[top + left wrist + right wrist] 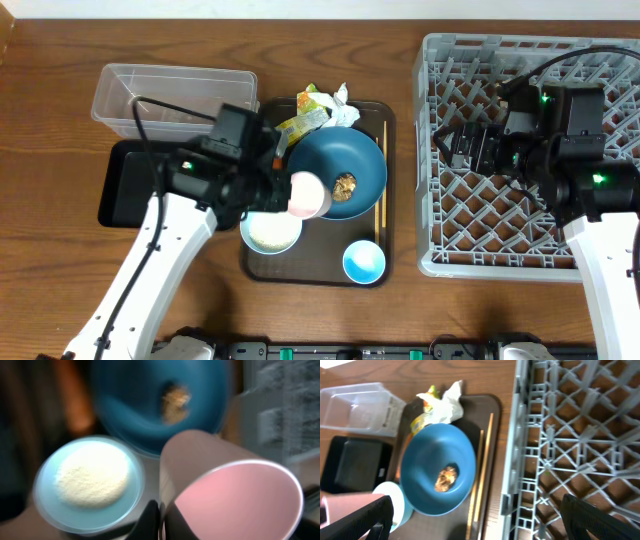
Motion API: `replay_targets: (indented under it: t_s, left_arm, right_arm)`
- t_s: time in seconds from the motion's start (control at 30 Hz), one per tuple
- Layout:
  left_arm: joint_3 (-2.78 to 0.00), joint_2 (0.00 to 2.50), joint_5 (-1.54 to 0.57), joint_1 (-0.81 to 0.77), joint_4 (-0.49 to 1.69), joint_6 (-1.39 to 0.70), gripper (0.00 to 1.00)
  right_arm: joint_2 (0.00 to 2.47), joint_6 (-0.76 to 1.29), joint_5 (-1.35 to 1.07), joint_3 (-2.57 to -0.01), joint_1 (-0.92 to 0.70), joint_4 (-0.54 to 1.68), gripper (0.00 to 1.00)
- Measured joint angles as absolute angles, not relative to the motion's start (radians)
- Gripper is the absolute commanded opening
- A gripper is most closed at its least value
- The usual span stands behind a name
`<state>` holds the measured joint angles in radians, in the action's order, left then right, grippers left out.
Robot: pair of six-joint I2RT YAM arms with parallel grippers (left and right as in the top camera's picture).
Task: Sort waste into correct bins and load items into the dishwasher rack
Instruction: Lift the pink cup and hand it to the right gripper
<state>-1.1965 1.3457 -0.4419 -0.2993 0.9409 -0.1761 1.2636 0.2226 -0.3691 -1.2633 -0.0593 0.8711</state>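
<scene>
- dishwasher rack (570, 435) fills the whole right side, grey lattice with the wood table showing through
- dark blue dish (427, 460) sits on the brown serving tray (480, 407), with a brown food lump (446, 478) inside it
- chopsticks (480, 475) lie on the tray between dish and rack
- white tissue (451, 397) and yellow-green wrapper (420, 421) are bunched at the dish's far edge
- clear tub (355, 405) is top left, black tray (355, 462) just below it
- right gripper (476, 515) has its fingers (355, 522) spread wide
</scene>
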Motion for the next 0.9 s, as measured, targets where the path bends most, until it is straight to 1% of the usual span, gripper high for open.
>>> replay_targets:
  t_s: [0.07,0.13,0.23,0.33,0.47,0.53,0.6,0.73,0.9]
  left_arm:
    - [-1.196,1.346,-0.564,-0.258,0.882,-0.167,0.06]
    - [-1.196,1.346,-0.67,-0.226,0.838,-0.16,0.06]
    - [-1.196,1.346,-0.842,-0.183,0.765,-0.156,0.06]
    - [-1.196,1.346,-1.022,-0.16,0.677,-0.156,0.06]
    - [-1.196,1.346,-1.242,-0.159,0.562,-0.16,0.06]
    - [-1.196,1.346,-1.337,-0.159,0.5,-0.17,0.06]
    - [-1.196,1.346,-1.404,-0.158,0.448,-0.188,0.06]
    - [-1.196,1.346,-1.485,-0.158,0.381,-0.231,0.06]
    - [-1.196,1.346,-1.525,-0.158,0.31,-0.274,0.06]
  right_arm:
    - [1.264,0.208,-0.413,-1.263,-0.059,0.862,0.99]
    - [1.264,0.187,-0.472,-1.263,-0.059,0.842,0.97]
    - [1.264,0.143,-0.609,-1.263,-0.064,0.787,0.89]
    - [1.264,0.108,-0.746,-1.263,-0.088,0.723,0.84]
    - [1.264,0.057,-0.911,-1.263,-0.165,0.622,0.81]
    - [1.264,0.042,-0.978,-1.263,-0.198,0.58,0.82]
    - [1.263,0.033,-1.046,-1.264,-0.221,0.534,0.85]
    - [1.263,0.019,-1.172,-1.264,-0.256,0.466,0.85]
    - [1.263,0.012,-1.258,-1.264,-0.276,0.48,0.85]
